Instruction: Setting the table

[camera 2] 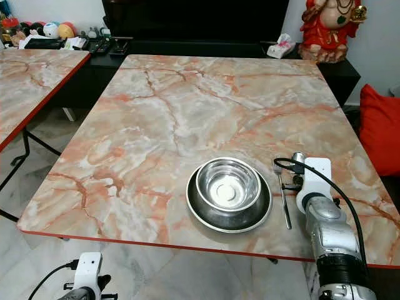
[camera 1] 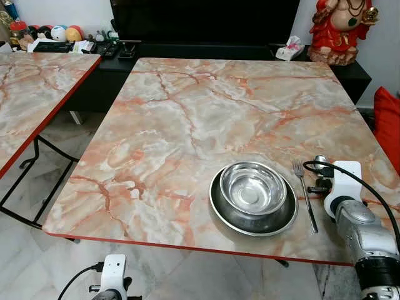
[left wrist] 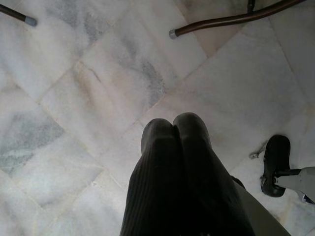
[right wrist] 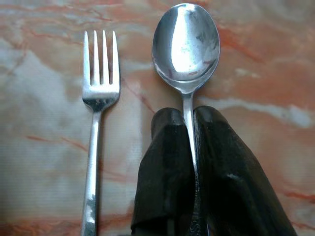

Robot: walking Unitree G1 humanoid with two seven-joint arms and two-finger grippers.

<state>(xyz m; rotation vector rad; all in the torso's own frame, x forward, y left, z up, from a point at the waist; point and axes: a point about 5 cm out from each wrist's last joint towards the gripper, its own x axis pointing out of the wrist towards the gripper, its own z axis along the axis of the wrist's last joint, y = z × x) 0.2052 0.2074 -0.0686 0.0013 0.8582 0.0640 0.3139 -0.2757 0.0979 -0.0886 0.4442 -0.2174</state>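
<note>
Two claws in view. Right claw (right wrist: 189,123) low over marble counter (camera 1: 187,125), arm reaching forward at near right edge, fingers clamped on spoon (right wrist: 186,49) handle. Spoon lies parallel just beside fork (right wrist: 98,98), bowl up. Fork just right of steel bowl (camera 1: 253,187) nested in steel plate (camera 1: 219,209). Left claw (left wrist: 174,130) hangs below counter edge, fingers pressed together, empty, pointing at floor (left wrist: 98,88).

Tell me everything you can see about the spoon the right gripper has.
The spoon looks like polished steel, with an oval bowl facing up that mirrors the room. Its thin handle runs back between the right gripper's two black fingers, which are shut on it. It lies along the marble-pattern table, beside the fork and parallel to it, not touching. Whether it rests on the tabletop or hangs just above cannot be told.
</note>
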